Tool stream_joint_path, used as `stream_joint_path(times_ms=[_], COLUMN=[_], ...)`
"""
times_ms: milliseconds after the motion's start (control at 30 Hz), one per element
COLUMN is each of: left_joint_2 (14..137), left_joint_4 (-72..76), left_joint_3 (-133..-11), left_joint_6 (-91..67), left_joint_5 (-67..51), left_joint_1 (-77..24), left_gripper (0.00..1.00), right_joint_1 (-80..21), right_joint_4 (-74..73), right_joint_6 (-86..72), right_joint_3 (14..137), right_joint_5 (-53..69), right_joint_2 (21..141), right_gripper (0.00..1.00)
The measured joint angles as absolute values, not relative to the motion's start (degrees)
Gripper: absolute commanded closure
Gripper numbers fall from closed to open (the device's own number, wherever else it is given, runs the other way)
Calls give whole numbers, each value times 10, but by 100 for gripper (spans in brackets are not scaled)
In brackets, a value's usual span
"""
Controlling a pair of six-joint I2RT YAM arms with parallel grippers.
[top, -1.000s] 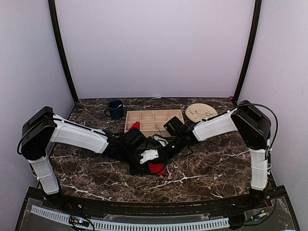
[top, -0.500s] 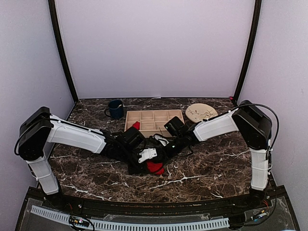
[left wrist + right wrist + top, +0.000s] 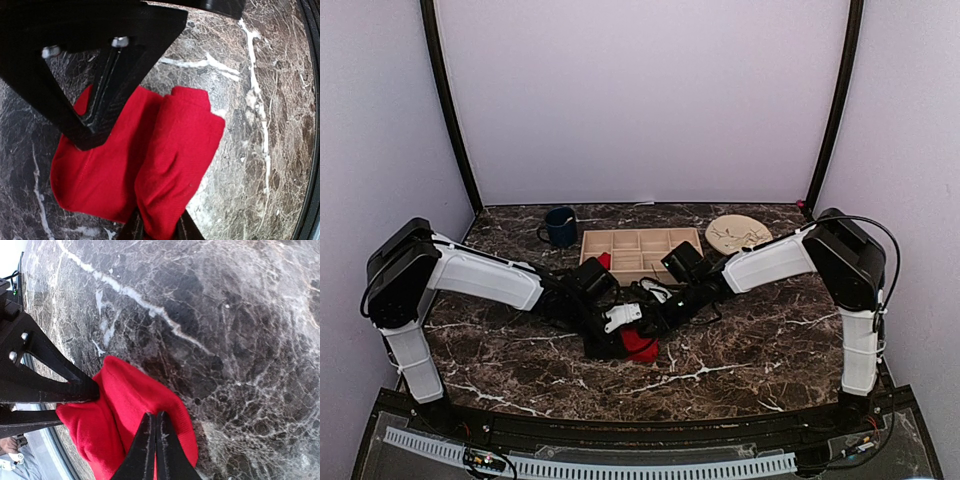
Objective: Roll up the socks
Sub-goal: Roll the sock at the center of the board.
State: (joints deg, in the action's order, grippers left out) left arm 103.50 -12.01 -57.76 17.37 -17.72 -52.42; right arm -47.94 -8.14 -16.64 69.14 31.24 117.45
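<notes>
Red sock (image 3: 180, 145) lies partly rolled on the marble (image 3: 760, 340) at mid-table, the left claw (image 3: 157, 227) clamped on its roll, which I would turn over snugly while the right claw (image 3: 154, 417), shut with tips on the flat cloth, pins it taut.

The red socks (image 3: 127, 420) lie bunched in a rounded fold on the dark, white-veined counter (image 3: 225, 330). The right gripper (image 3: 155, 416) has its two fingers pressed flat together, with the tips resting on the middle of the socks. At the socks' left edge the left gripper (image 3: 75, 401) reaches in, its two black fingers bracketing that edge, the upper one touching the fabric.
</notes>
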Motion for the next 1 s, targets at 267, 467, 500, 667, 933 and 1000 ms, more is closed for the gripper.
stream_joint_path(times_ms=[267, 467, 500, 667, 933, 1000], left_joint_2=[1057, 1063, 1064, 1076, 1090, 1092], left_joint_4=[-160, -173, -175, -184, -201, -201], left_joint_3=[-609, -619, -620, -630, -647, -648], left_joint_6=[179, 183, 184, 190, 203, 204], left_joint_5=[-224, -249, -253, -273, -299, -305], left_joint_1=[-515, -511, -510, -508, -505, -504], left_gripper=[83, 86, 86, 86, 86, 86], right_joint_1=[-474, -473, -473, -473, -472, -472], right_joint_4=[-80, -73, -73, -59, -40, -36], right_joint_6=[-168, -167, -166, -170, -173, -175], right_joint_3=[690, 683, 682, 663, 646, 642], right_joint_5=[315, 317, 317, 316, 324, 326], right_joint_2=[1173, 1167, 1166, 1154, 1147, 1144], right_gripper=[89, 83, 83, 80, 75, 74])
